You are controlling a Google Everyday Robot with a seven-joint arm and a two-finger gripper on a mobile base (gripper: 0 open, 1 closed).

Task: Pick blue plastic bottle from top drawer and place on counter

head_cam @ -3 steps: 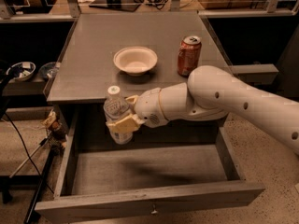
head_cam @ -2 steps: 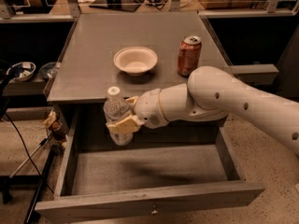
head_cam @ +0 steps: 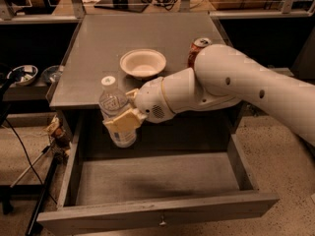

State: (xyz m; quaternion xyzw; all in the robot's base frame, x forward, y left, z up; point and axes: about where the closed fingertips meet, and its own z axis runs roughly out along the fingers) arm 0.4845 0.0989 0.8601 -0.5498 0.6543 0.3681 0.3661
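My gripper point(head_cam: 125, 109) is shut on the blue plastic bottle point(head_cam: 115, 113), a small clear bottle with a white cap. It holds the bottle upright in the air above the left back part of the open top drawer point(head_cam: 152, 181). The bottle's cap is higher than the front edge of the counter point(head_cam: 98, 48), just in front of it. The drawer's flat bottom is bare, and its knob shows on the front panel. My white arm reaches in from the right.
On the counter stand a white bowl point(head_cam: 142, 63) in the middle and a red-orange soda can point(head_cam: 197, 50) to the right, partly hidden by my arm. Two bowls point(head_cam: 22, 74) sit on a low shelf at the left. Cables and a stand are at the lower left.
The bottle, held in my gripper, has risen a little and moved slightly toward the counter's front edge. The arm has lifted with it.
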